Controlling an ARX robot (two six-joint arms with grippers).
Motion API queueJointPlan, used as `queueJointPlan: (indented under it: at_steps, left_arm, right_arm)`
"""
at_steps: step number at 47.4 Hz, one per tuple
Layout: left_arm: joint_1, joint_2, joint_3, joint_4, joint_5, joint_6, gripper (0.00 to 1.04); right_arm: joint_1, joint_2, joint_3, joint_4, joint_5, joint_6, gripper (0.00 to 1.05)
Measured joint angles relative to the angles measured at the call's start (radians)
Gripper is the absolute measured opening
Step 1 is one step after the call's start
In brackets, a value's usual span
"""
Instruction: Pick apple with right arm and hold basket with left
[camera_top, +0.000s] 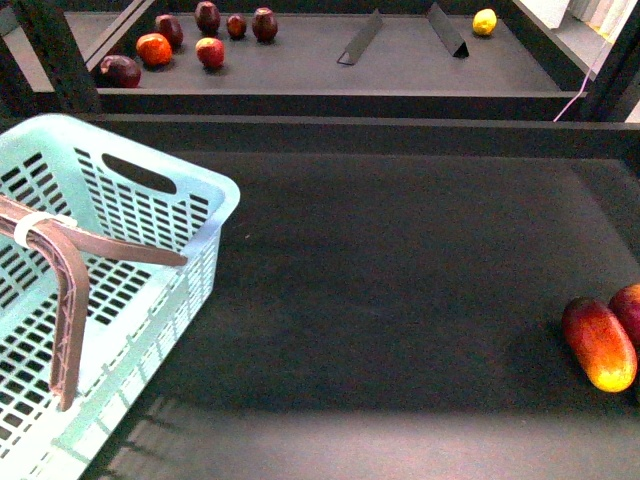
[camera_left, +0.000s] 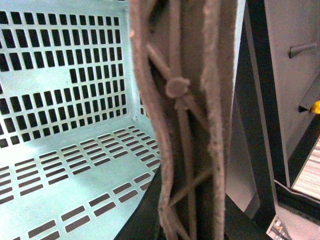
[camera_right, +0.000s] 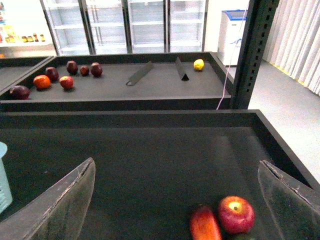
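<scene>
Although it cannot be told whether the left hand (camera_top: 122, 328) is clamped on the basket (camera_top: 170, 165) at the left of the table (camera_top: 400, 290), that hold is best secured first. Near the right edge the apple (camera_right: 235, 214) is found just beside an elongated fruit (camera_right: 205, 226), and the right hand (camera_right: 176, 162), spread wide and empty, should be centred on the apple alone.

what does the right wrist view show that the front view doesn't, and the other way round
Only right wrist: glass-door fridges behind, and the right gripper open. Only front: the handle cutout and inside of the light blue slotted plastic basket. Both: the round red apple, cut off at the front view's edge, the elongated red-and-yellow fruit beside it, and the small yellow fruit on the far shelf.
</scene>
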Motion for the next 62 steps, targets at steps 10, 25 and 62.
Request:
queueJointPlan:
  at_steps: [10, 25, 62]
  left_arm:
    - [-0.043, -0.094, 0.001, -0.073, 0.016, 0.003, 0.07]
    - [-0.312, -0.189, 0.152, -0.214, 0.033, 0.034, 0.07]
    - [-0.709, -0.202, 0.343, -0.248, 0.006, 0.060, 0.07]
  right_arm:
    - [0.000, 0.000, 0.000, 0.000, 0.000, 0.000, 0.96]
    - [0.000, 0.000, 0.000, 0.000, 0.000, 0.000, 0.96]
    - [0.000, 0.000, 0.000, 0.000, 0.000, 0.000, 0.96]
